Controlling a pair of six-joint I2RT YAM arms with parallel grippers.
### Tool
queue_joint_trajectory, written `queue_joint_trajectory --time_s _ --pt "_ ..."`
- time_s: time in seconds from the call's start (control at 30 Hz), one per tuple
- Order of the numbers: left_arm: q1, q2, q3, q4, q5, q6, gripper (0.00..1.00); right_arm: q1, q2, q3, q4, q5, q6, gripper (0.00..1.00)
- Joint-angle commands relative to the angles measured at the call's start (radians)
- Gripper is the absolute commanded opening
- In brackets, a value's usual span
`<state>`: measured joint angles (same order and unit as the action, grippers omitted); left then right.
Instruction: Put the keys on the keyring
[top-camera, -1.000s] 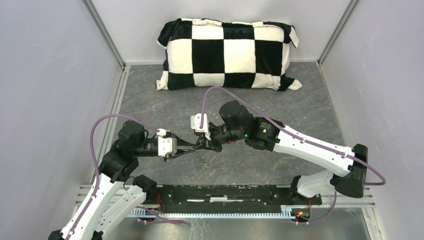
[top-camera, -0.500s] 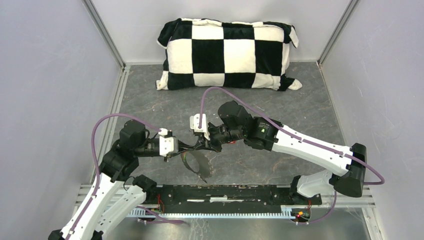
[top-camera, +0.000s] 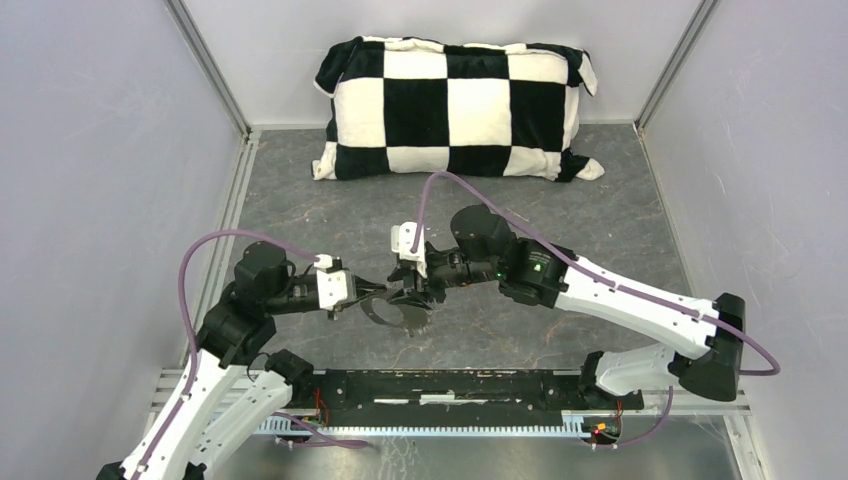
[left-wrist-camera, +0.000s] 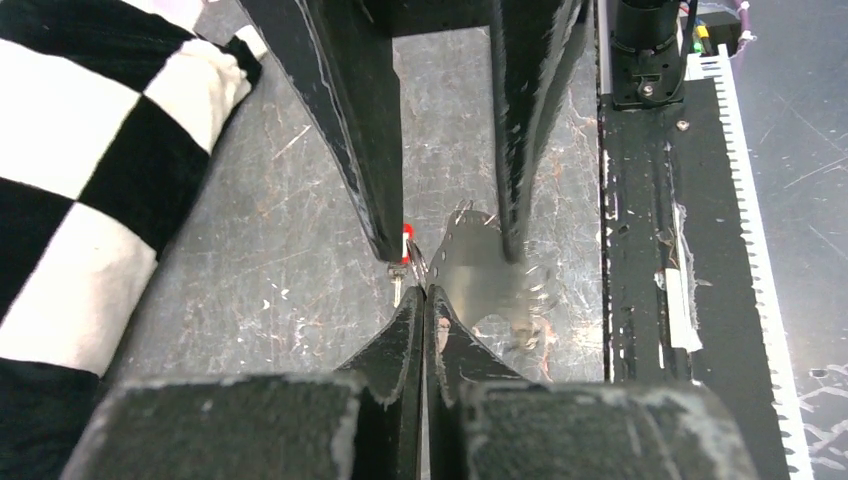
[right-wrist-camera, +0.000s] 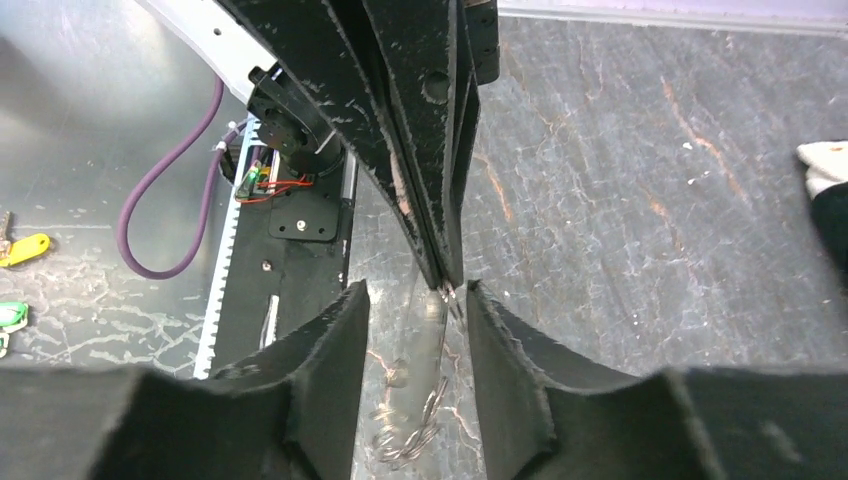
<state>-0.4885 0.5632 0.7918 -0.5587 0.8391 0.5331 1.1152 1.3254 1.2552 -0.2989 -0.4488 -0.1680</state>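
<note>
Left gripper (left-wrist-camera: 425, 295) is clenched on the keyring (left-wrist-camera: 480, 275), whose blurred wire loop hangs from its fingertips above the grey table (left-wrist-camera: 280, 250). Right gripper (right-wrist-camera: 415, 290) is spread wide, one finger either side of those tips. We see a red key (left-wrist-camera: 406, 240) beside one right finger; whether anything holds it, we cannot tell.

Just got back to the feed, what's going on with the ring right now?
The left gripper is shut, pinching the keyring by its wire, and the ring hangs from those fingertips, blurred in both wrist views. The right gripper is open, with its fingers on either side of the left fingertips and the ring. The red key shows right at the tip of one right finger. The pictures do not show whether it is threaded on the ring. The black key is not visible.
</note>
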Motion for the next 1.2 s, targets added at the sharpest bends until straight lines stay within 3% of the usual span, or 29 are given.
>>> queue_joint_trajectory --time_s 0.0,0.23,0.53,0.7,0.97,1.17 --pt "0.004 -0.039 0.007 0.062 0.033 0.061 0.02 0.008 -0.094 -0.032 0.077 0.034 -0.002 0.50" --pt "0.004 -0.051 0.034 -0.067 0.145 0.366 0.02 0.009 -0.213 -0.115 0.110 0.033 -0.127 0.65" --pt "0.004 -0.041 0.070 -0.263 0.205 0.734 0.02 0.008 -0.177 -0.156 0.181 -0.134 -0.177 0.62" --pt "0.004 -0.030 0.071 -0.266 0.215 0.700 0.02 0.009 -0.131 -0.141 0.189 -0.178 -0.173 0.61" --pt "0.004 -0.005 0.082 -0.176 0.224 0.450 0.02 0.018 -0.109 -0.140 0.196 -0.151 -0.171 0.57" --pt "0.004 0.016 0.099 -0.155 0.229 0.372 0.02 0.027 -0.079 -0.094 0.121 -0.115 -0.210 0.50"
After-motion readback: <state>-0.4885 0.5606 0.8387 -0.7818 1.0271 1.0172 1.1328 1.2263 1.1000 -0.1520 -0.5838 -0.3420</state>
